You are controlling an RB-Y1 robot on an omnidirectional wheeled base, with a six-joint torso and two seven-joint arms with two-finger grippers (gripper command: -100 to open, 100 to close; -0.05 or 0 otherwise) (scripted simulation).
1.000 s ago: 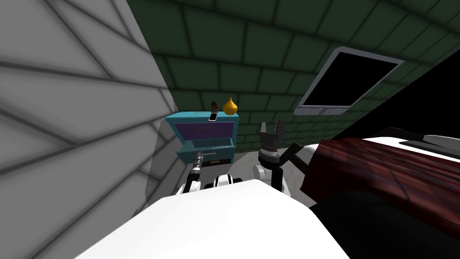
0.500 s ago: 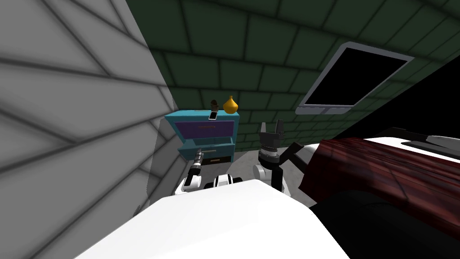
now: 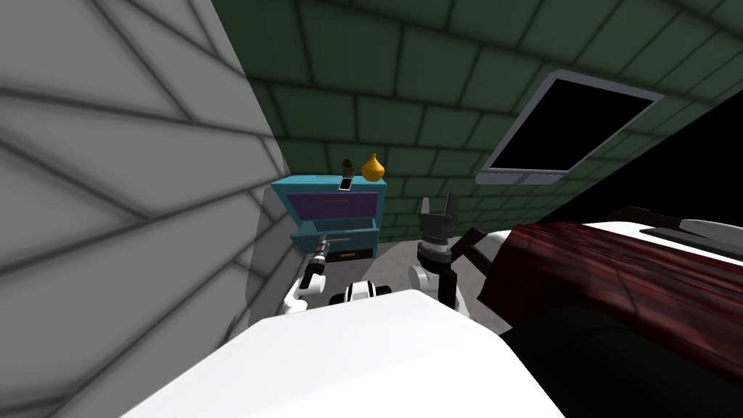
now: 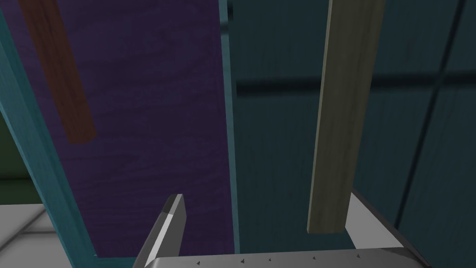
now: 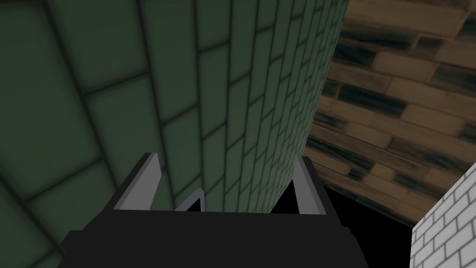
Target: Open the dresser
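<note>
Drawer [image 3: 335, 234] is being kept partly out, unmoved over the last second | left end effector [image 4: 265, 200] released, straddling handle [image 4: 341, 116] | right end effector [image 5: 228, 157] released, idle | pull is being judged unfinished.

The pale handle [image 4: 341, 116] hides part of one of my left fingers [image 4: 372, 225] and runs off the edge. The dark thing [image 3: 347, 167] on the dresser [image 3: 335, 205] is too small to name.

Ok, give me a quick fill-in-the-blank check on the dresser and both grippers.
1. The left gripper straddles the middle drawer's pale ___.
2. The top drawer of the teal dresser is ___.
3. The right gripper is raised, fingers ___.
4. A yellow ___ stands beside the phone on top.
Missing: handle; purple; open; vase.
</note>
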